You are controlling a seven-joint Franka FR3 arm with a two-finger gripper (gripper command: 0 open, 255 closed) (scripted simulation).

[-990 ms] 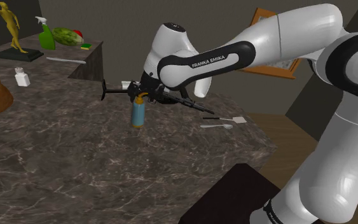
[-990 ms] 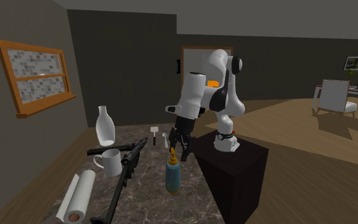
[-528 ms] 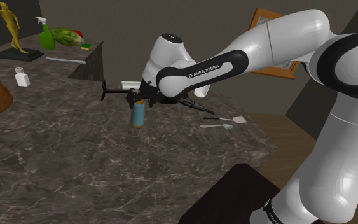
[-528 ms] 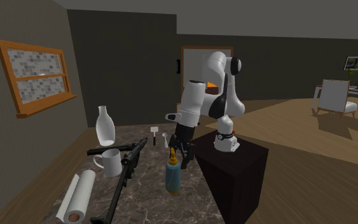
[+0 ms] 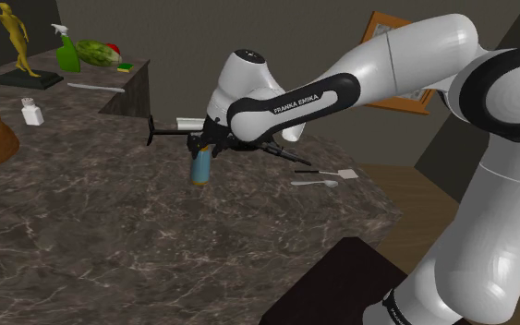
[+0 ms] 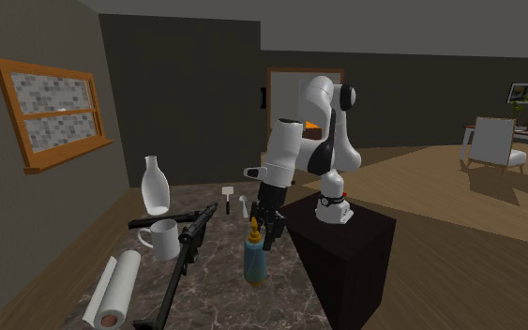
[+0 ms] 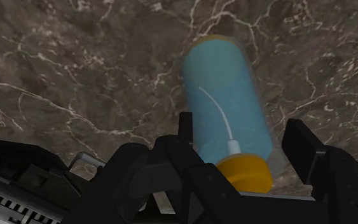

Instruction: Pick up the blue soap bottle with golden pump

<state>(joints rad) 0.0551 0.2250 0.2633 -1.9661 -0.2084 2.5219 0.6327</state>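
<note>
Standing upright on the table (image 5: 110, 231), the bottle (image 5: 199, 168) sits directly beneath the tool (image 5: 204, 144), with its long axis vertical and in line with the approach. In the wrist view the fingers (image 7: 301, 143) are spread either side of the gold collar (image 7: 244, 173), released, gripping nothing. Likely next: close on the neck, then lift. The table is dark and marbled; a black rifle (image 6: 191, 239) lies just beside the bottle and a mug (image 6: 163, 239) stands farther off. Dark walls, wood floor.
</note>
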